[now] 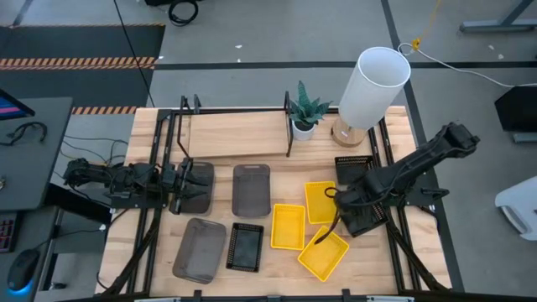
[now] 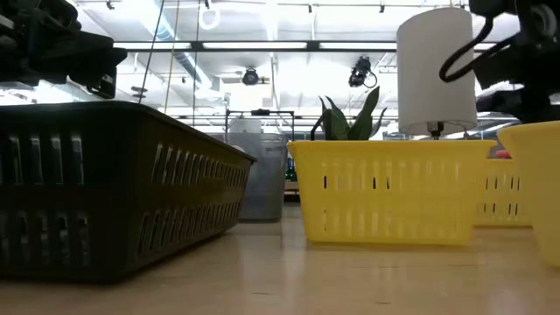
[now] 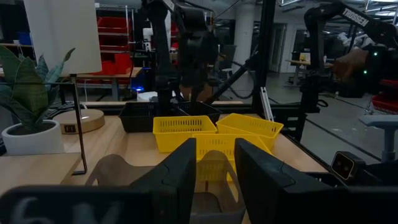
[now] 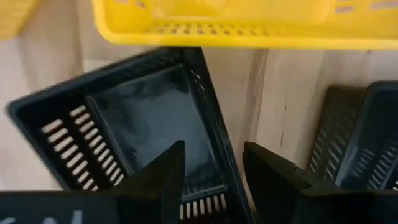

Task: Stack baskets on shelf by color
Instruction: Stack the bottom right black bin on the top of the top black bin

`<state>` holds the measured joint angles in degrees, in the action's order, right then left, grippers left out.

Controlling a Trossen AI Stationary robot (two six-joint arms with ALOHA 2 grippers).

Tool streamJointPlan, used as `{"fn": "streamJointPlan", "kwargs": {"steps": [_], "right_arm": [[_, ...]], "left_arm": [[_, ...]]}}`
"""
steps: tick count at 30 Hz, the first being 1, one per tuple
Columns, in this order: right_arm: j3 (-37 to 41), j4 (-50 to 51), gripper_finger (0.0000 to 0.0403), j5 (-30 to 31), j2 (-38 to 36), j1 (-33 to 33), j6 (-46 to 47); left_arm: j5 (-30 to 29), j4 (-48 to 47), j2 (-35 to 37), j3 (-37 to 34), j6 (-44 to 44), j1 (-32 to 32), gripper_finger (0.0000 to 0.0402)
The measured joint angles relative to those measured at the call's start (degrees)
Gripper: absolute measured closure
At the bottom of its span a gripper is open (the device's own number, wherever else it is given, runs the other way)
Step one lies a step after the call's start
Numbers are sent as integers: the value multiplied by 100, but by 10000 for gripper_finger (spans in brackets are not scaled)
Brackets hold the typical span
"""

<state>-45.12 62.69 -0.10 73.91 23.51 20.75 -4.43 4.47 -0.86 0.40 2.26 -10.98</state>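
Note:
My right gripper (image 1: 351,204) (image 4: 213,180) points down, open, over a black basket (image 1: 367,220) (image 4: 146,118) at the table's right. One finger is inside the basket and one outside its side wall. A second black basket (image 1: 352,168) lies farther back, and a third (image 1: 245,247) lies near the front. Three yellow baskets (image 1: 288,226) (image 1: 320,201) (image 1: 324,254) lie in the middle. My left gripper (image 1: 183,188) (image 3: 215,171) is level and narrowly open over the left end of a dark grey basket (image 1: 198,186) (image 3: 118,174). Two more grey baskets (image 1: 251,189) (image 1: 200,249) rest flat. The shelf (image 1: 235,134) stands along the far edge. My right gripper comes from above, pointing down, astride the black basket's long side wall (image 4: 219,140). Its fingers stand on either side of the wall, across it. The basket sits flat on the table. Whether the pads touch the wall cannot be told.
A white plant pot (image 1: 304,127) and a lamp with a tall white shade (image 1: 375,84) stand at the shelf's right end. Black frame rails (image 1: 159,159) run along both sides of the table. Bare wood shows at the near right corner (image 1: 377,268).

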Motion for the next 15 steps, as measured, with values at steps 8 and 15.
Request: {"fn": "streamJointPlan", "kwargs": {"steps": [8, 15], "right_arm": [[0, -54, 261, 181, 591, 0, -357], [2, -292, 283, 76, 1068, 0, -533]], "left_arm": [[1, 0, 1, 0, 2, -2, 285], [0, 0, 0, 0, 1, -1, 285]]}}
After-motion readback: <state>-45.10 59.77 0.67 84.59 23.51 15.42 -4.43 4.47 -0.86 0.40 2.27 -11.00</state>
